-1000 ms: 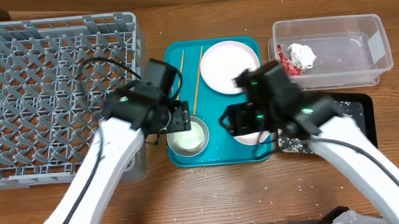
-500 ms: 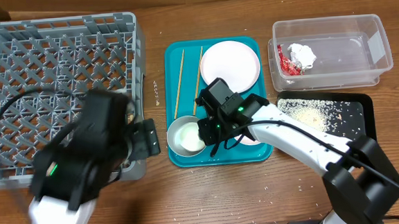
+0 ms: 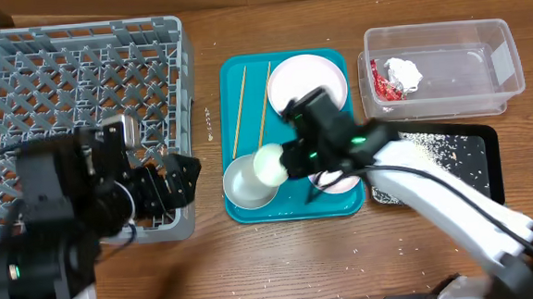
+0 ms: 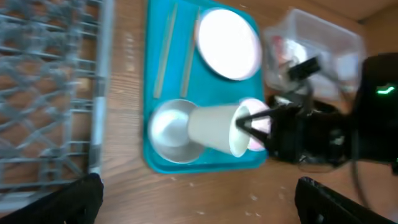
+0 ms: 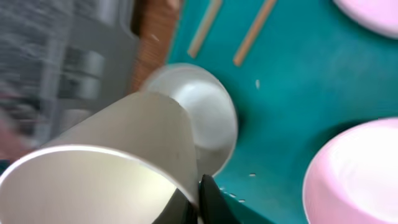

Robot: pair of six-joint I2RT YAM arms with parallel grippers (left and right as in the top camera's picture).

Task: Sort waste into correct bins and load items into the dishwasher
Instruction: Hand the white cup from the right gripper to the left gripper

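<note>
Since the frame half a second earlier, the small white cup (image 3: 269, 164) had come up out of the metal bowl (image 3: 244, 188), where it had been seated. It now hung tipped on its side over the bowl's right rim. The right hand (image 3: 290, 159) was pinched on the cup's rim, mouth toward the wrist. In the right wrist view one finger showed at the lip.

The left hand (image 3: 183, 178) was at the front right corner of the dish rack (image 3: 59, 97). Its fingers (image 4: 74, 199) stood wide apart and held nothing.

The metal bowl sat at the near left corner of the teal tray (image 3: 233, 105). The two chopsticks (image 3: 243, 109) lay parallel along the tray's left side. The plate (image 3: 307, 87) was at its far right. The white bowl (image 3: 338, 182) was at the near right, partly under the right arm.

On the surface right of the tray, the clear tub (image 3: 456, 64) held the red wrapper (image 3: 381, 87) and the white paper wad (image 3: 403, 72). The black tray (image 3: 480, 155) in front of it carried rice grains (image 3: 433, 139).
</note>
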